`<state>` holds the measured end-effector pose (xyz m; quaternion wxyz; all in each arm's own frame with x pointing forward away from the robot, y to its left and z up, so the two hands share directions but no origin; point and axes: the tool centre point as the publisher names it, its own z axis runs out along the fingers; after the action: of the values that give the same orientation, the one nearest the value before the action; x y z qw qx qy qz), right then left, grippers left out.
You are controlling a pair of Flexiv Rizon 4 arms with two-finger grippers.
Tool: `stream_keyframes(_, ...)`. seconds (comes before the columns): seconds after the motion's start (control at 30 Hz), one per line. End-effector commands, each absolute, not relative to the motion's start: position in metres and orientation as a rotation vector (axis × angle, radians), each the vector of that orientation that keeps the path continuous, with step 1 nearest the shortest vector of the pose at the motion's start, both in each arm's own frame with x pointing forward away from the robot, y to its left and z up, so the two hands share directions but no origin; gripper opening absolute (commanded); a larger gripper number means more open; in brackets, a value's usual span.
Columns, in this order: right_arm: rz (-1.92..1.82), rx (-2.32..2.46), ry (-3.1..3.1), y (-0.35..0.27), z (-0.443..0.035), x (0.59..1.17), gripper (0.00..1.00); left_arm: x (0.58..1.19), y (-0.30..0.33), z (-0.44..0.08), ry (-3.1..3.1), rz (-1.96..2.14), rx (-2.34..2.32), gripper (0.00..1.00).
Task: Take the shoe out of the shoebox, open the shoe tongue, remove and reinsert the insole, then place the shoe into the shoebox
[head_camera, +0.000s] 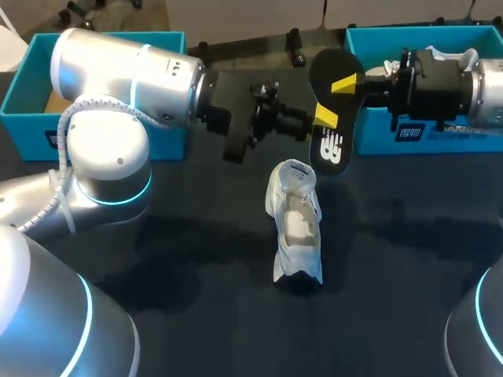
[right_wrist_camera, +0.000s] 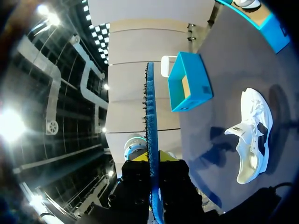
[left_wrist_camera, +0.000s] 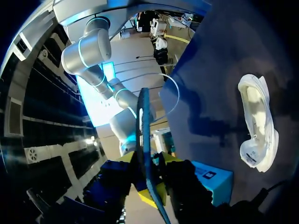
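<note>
In the head view, the black insole point(head_camera: 331, 110) hangs in the air over the far part of the counter point(head_camera: 196, 314), with its broad face toward the camera and its long axis running roughly near-to-far. Only the right arm has hold of it. The left claw point(head_camera: 321, 118) comes in from the left and is letting go of the end closer to the shoe. The right claw point(head_camera: 347, 84) comes in from the right and pinches it farther up. The white shoe point(head_camera: 297, 224) stands on its sole on the counter, below the insole and just nearer the robot, touching neither claw. Its opening faces up and its long axis also runs near-to-far, so shoe and insole are roughly in line. The left blue box point(head_camera: 31, 102) and the right blue box point(head_camera: 424, 129) sit at the far corners, well apart from the shoe.

In the left wrist view, the insole point(left_wrist_camera: 144, 140) shows edge-on as a thin blade running straight out between the fingers of the left claw point(left_wrist_camera: 148, 184), which are opening on both sides of it. The shoe point(left_wrist_camera: 257, 123) lies off to one side on the counter, not ahead of the claw.

In the right wrist view, the insole point(right_wrist_camera: 150, 135) is again edge-on, clamped by the right claw point(right_wrist_camera: 153, 161), and the shoe point(right_wrist_camera: 252, 135) is again off to the side.

As I judge it, reinserting means tipping the insole's nearer end down into the opening, and the left claw is letting go of that end.
</note>
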<state>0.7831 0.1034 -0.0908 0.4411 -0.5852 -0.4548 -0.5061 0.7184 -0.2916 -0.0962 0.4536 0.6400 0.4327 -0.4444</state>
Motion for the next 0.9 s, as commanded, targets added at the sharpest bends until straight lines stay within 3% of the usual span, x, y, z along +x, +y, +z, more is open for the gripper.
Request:
stream_keyframes(0.03,-1.248,-1.451,-1.130,0.104,-0.095,0.786,0.00,0.714,-0.280,-0.096,1.143,-1.092,1.615,1.00)
stream_keyframes(0.37,-1.199,-1.470,-1.168,0.108,-0.103,0.787,0.00,0.716,-0.261,-0.093,1.371,-1.146,1.696,1.00)
stream_keyframes(0.9,-1.202,-1.473,-1.177,0.116,-0.114,0.783,0.00,0.741,-0.237,-0.073,1.805,-0.833,2.011,1.00)
